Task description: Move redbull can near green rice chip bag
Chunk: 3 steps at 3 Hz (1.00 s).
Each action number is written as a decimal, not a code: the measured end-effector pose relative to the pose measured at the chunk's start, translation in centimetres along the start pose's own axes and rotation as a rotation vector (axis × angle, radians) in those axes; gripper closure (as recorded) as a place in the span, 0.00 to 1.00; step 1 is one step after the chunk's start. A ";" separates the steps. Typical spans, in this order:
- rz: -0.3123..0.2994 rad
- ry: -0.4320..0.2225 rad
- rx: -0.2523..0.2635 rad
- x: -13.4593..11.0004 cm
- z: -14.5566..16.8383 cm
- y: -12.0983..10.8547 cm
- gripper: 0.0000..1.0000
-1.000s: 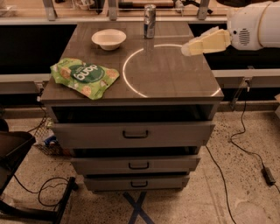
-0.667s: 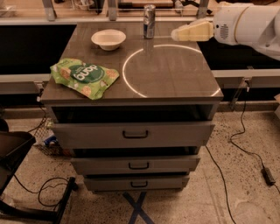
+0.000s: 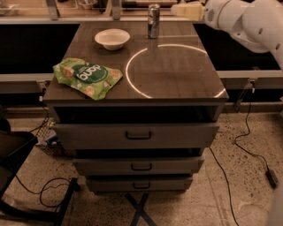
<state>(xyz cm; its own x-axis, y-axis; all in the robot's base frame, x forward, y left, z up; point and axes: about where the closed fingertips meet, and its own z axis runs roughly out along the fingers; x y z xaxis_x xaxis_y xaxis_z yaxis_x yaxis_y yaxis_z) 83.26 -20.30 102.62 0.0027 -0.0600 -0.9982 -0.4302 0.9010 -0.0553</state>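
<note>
The redbull can (image 3: 153,20) stands upright at the back middle of the dark cabinet top (image 3: 177,75). The green rice chip bag (image 3: 87,77) lies flat near the front left corner. My gripper (image 3: 179,9) is at the top of the view, just right of the can and behind the back edge, pointing left toward the can's top. The white arm (image 3: 247,22) reaches in from the upper right.
A white bowl (image 3: 112,38) sits at the back left, between the can and the bag. A bright ring of light (image 3: 172,70) marks the right half of the top. Three drawers (image 3: 138,134) face front. Cables run over the floor on both sides.
My gripper has moved back and to the left, from over the right back part of the top to just beside the can's upper end. The can, bag and bowl have not moved.
</note>
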 end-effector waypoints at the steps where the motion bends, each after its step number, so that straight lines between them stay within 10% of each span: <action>1: 0.077 0.027 0.004 0.6 4.2 -1.5 0.00; 3: 0.058 0.030 0.057 0.2 5.2 -2.8 0.00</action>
<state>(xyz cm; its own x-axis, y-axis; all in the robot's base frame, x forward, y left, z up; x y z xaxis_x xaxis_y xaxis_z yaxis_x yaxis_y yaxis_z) 89.16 -20.63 102.42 -0.0481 -0.0194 -0.9987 -0.3772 0.9261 0.0002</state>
